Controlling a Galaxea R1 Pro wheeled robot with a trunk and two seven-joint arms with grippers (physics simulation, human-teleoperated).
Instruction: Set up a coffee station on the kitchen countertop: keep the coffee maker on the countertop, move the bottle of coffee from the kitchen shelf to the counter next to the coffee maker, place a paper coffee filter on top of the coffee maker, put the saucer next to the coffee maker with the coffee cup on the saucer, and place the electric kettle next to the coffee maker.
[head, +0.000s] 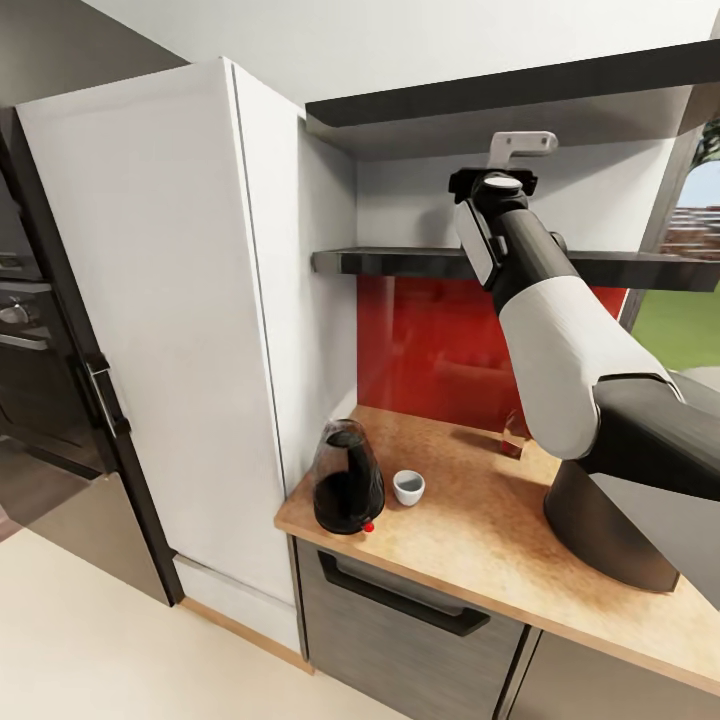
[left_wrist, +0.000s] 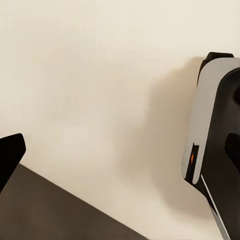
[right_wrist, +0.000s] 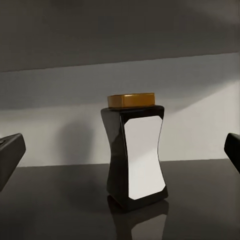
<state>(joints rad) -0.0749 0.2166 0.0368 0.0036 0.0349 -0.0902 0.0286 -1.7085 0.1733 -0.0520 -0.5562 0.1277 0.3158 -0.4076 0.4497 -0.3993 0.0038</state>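
1. Cabinet (head: 160, 330): tall and white, standing well to the left of the raised right arm (head: 560, 340), at the counter's left end.
2. Counter (head: 480, 540): wood-toned top, below the arm, with a red backsplash behind it.
3. Shelf (head: 400, 262): dark board above the counter. In the head view the right arm reaches up to its level, and the wrist hides what stands on the shelf beyond it.
4. Coffee maker (head: 347, 478): dark, upright on the counter's front left corner, far below and left of the right gripper.
5. Cup (head: 408, 487): small and white, on the counter just beside the coffee maker, on the side nearer the arm.
6. Bottle (right_wrist: 135, 152): dark, waisted, with a gold lid and white label, upright on the shelf. In the right wrist view it stands directly ahead of the right gripper (right_wrist: 120, 152), centred between the two fingertips (right_wrist: 11, 150) and apart from both.
7. Right gripper: spread wide, holding nothing.
8. Left gripper: one dark fingertip (left_wrist: 10, 152) shows against pale floor; its spread cannot be judged.
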